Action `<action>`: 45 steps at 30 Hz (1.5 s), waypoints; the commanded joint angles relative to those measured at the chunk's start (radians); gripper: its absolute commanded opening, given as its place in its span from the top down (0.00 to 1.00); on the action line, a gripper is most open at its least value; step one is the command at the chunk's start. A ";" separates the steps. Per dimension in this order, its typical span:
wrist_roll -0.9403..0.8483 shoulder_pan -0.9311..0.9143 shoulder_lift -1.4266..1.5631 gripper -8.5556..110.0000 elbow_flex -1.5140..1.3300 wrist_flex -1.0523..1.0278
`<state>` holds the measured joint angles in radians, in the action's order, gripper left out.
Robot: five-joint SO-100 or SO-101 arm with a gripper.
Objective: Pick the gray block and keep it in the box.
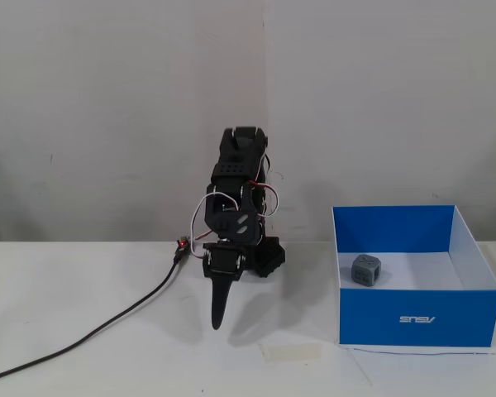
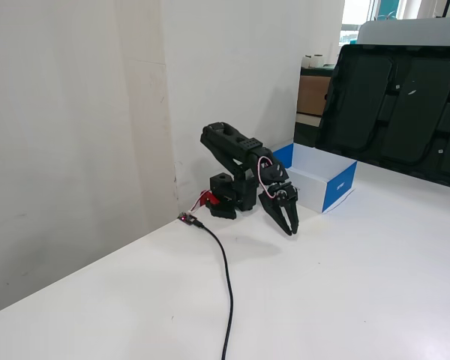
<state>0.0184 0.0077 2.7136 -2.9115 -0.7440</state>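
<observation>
The gray block (image 1: 365,270) lies inside the box (image 1: 422,318), on its white floor near the left wall, with nothing touching it. The blue box stands at the table's right in one fixed view and behind the arm in the other, box (image 2: 337,186), where the block is hidden by the walls. My gripper (image 1: 217,321) hangs tip-down just above the table, well left of the box, with nothing in it. From the side the gripper (image 2: 290,227) shows its fingers close together, and the arm is folded low over its base.
A black cable (image 1: 107,327) runs from the arm's base to the front left; the cable (image 2: 225,277) crosses the table. A pale tape strip (image 1: 291,351) lies on the table near the box. A wall stands right behind the arm. Large black trays (image 2: 390,97) lean at the back.
</observation>
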 commanded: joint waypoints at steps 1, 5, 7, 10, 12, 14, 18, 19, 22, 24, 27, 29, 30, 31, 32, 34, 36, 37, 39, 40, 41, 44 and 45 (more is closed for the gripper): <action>0.008 0.012 0.259 0.93 -0.038 -0.091; 0.015 0.026 0.561 0.93 -0.103 -0.267; 0.017 0.017 0.706 0.93 -0.133 -0.331; 0.018 0.005 0.713 0.93 -0.132 -0.347; 0.014 0.006 0.713 0.93 -0.129 -0.362; 0.005 0.012 0.715 0.93 -0.126 -0.379; 0.005 0.017 0.715 0.93 -0.126 -0.379; 0.005 0.017 0.715 0.93 -0.126 -0.379; 0.017 -0.005 0.715 0.93 -0.126 -0.379; 0.017 -0.002 0.715 0.93 -0.126 -0.379; 0.017 0.002 0.715 0.93 -0.126 -0.379; 0.017 0.002 0.715 0.93 -0.126 -0.379; 0.017 0.002 0.715 0.93 -0.126 -0.379; 0.017 0.002 0.715 0.93 -0.126 -0.379; 0.017 0.002 0.715 0.93 -0.126 -0.379; 0.017 0.002 0.715 0.93 -0.126 -0.379; 0.017 0.002 0.715 0.93 -0.126 -0.379; 0.017 0.002 0.715 0.93 -0.126 -0.379; 0.017 0.002 0.715 0.93 -0.126 -0.379; 0.017 0.002 0.715 0.93 -0.126 -0.379; 0.017 0.002 0.715 0.93 -0.126 -0.379; 0.017 0.002 0.715 0.93 -0.126 -0.379; 0.017 0.002 0.715 0.93 -0.126 -0.379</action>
<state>0.0291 0.0046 3.3103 -3.0342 -1.1213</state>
